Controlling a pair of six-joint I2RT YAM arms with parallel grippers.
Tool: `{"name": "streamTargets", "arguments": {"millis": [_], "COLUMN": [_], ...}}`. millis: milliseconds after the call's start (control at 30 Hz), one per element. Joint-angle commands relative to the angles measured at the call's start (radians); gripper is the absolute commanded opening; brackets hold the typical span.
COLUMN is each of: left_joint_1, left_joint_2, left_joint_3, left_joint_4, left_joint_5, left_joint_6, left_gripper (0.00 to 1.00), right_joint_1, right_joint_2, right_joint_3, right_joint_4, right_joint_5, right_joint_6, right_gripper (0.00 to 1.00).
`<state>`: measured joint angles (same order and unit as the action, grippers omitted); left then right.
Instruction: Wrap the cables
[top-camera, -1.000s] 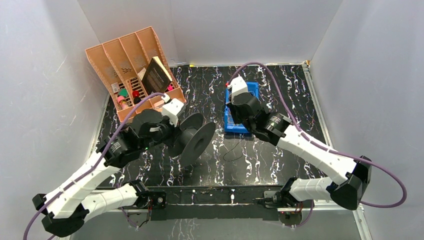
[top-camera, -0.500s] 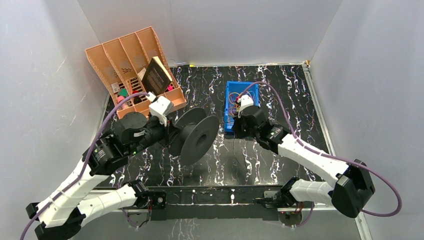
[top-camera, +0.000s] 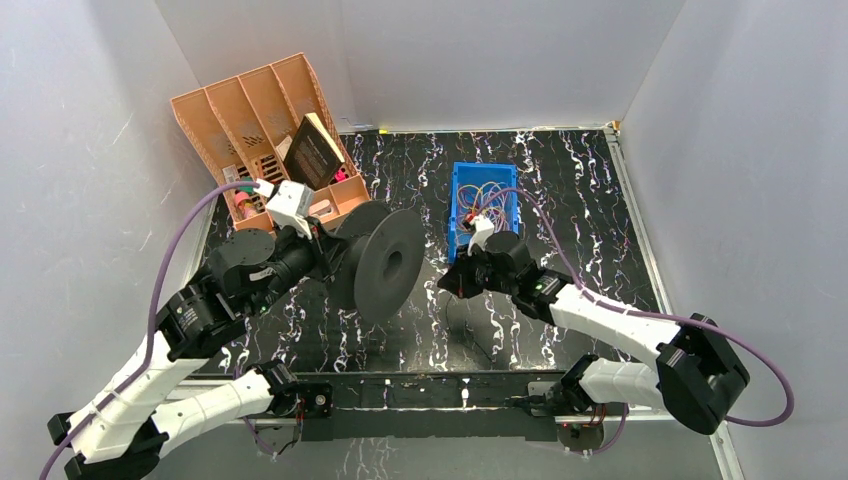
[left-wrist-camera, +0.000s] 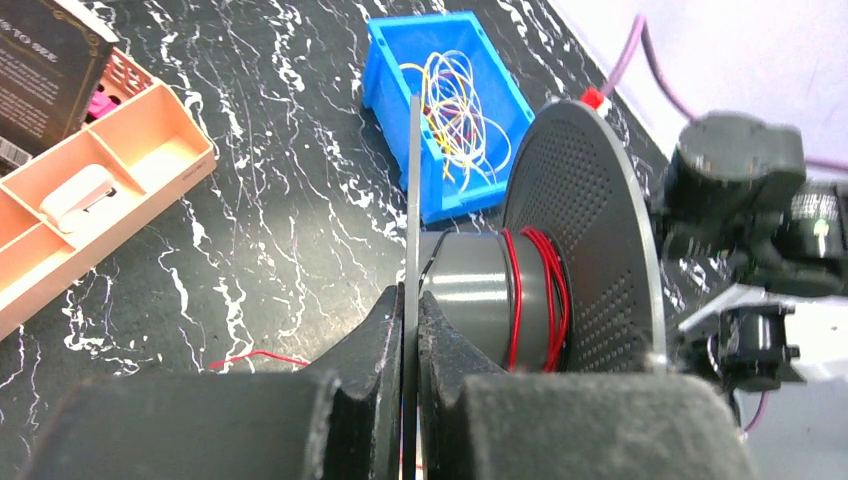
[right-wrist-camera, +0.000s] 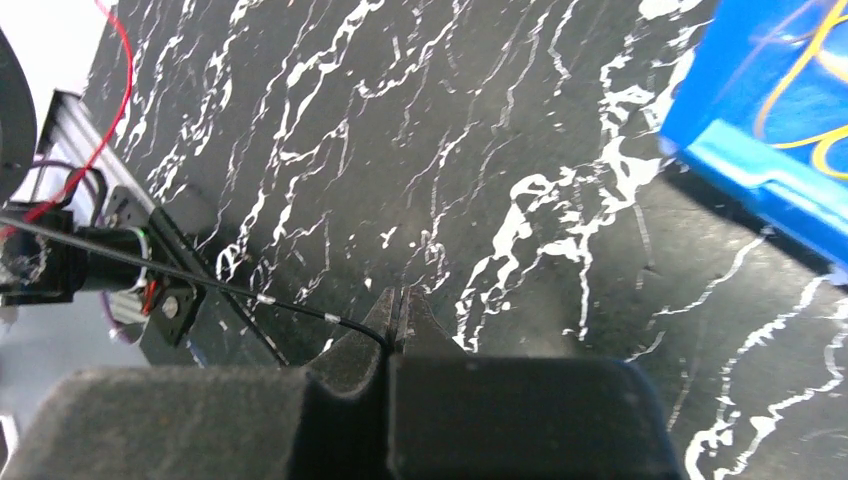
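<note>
While top view hides both grips, left gripper (left-wrist-camera: 410, 330) clamped on flange of black spool (top-camera: 385, 262), red cable (left-wrist-camera: 530, 290) round its hub, right gripper (right-wrist-camera: 398, 318) pinching 1 black cable (right-wrist-camera: 300, 307), yellow cables (left-wrist-camera: 455, 110) in blue bin (top-camera: 456, 210)

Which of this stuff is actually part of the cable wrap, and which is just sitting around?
In the job:
spool, clamped by its flange in the left gripper
red cable wound on its hub
black cable pinched in the right gripper
loose cables in the blue bin

Lying about:
orange organizer with small items
book leaning in it
</note>
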<state>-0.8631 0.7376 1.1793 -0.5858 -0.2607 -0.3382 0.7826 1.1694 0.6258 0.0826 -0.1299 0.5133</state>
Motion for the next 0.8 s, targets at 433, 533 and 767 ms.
{"name": "streamTargets", "arguments": {"millis": [433,533,767], "left_joint_1": [0.003,0.003,0.003], "left_joint_2": [0.067,0.074,0.075], "left_joint_3": [0.002,-0.01,-0.028], "left_joint_4": [0.348,0.359,0.371], "left_joint_5": [-0.308,-0.327,-0.362], "left_joint_6": [-0.07,-0.066,-0.063], "left_gripper": [0.0,0.0,0.0], "right_joint_1": [0.259,0.293,0.402], "right_joint_2": [-0.038,-0.037,-0.03], "right_joint_3": [-0.033,-0.035,-0.018], "right_joint_4": [0.042,0.07,0.1], "right_joint_5": [0.063,0.066,0.133], "right_joint_6": [0.124,0.15,0.186], "right_gripper": [0.03,0.07,0.09]}}
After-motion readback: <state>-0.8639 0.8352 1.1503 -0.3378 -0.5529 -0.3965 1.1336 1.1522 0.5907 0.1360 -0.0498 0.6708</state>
